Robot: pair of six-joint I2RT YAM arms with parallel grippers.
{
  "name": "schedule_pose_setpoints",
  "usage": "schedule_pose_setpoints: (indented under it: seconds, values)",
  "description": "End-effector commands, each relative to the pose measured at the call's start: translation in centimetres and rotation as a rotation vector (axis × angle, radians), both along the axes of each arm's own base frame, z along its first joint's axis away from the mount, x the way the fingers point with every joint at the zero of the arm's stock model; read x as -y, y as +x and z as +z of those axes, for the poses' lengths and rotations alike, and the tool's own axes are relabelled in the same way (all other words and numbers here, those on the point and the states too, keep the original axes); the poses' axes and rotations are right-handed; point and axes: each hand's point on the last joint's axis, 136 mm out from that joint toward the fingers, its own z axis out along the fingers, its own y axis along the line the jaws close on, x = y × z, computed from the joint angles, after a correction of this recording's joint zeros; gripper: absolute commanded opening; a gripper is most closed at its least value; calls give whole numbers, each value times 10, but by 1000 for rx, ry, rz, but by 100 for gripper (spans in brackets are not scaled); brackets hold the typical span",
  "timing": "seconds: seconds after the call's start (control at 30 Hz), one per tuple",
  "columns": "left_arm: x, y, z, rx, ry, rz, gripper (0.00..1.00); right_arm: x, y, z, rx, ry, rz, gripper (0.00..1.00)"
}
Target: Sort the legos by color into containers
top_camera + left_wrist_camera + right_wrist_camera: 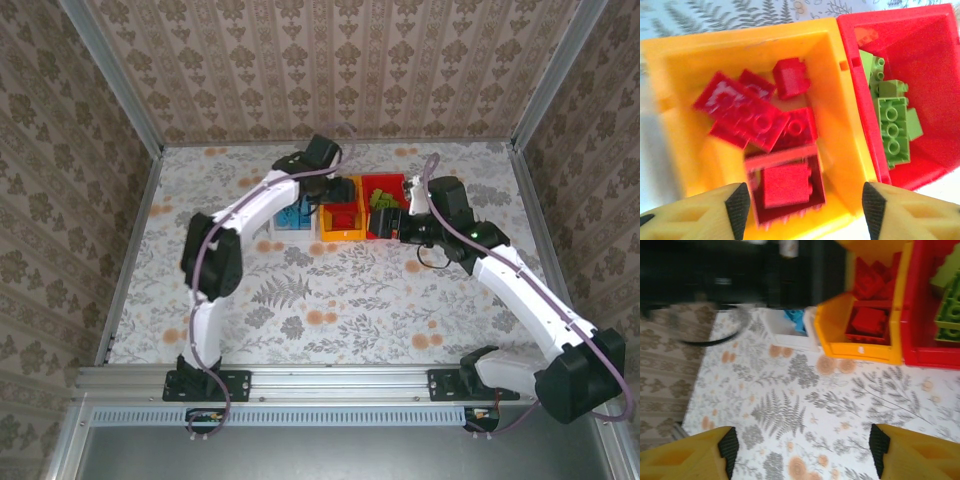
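Top external view: saw white bin (789, 338) with blue legos (293, 218), orange-yellow bin (850, 127) with red legos (752, 115), red bin (935, 60) with green legos (892, 127), side by side in row. Found left gripper (802, 205) over orange-yellow bin, jaws wide apart, empty. Found right gripper (802, 447) over flowery table (805, 405) near bins, jaws wide apart, empty.

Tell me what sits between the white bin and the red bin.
The orange-yellow bin, holding red bricks, sits between the white bin and red bin, as the right wrist view shows.
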Motion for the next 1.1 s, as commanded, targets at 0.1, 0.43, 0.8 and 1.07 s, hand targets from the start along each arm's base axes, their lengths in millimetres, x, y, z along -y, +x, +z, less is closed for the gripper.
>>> schedule_pose_setpoints:
  seconds: [0.1, 0.43, 0.8, 1.07]
  values:
    - [-104, -37, 64, 74, -56, 230, 100, 66, -12, -4, 31, -296, -185, 100]
    - [-312, -123, 29, 181, 358, 640, 100, 187, -29, -14, 249, -652, -712, 100]
    - [-338, -89, -41, 447, 574, 414, 100, 195, 19, -96, 340, -749, -656, 100]
    - [-327, -21, -53, 585, 419, 369, 100, 199, 69, -106, 454, -634, -618, 100]
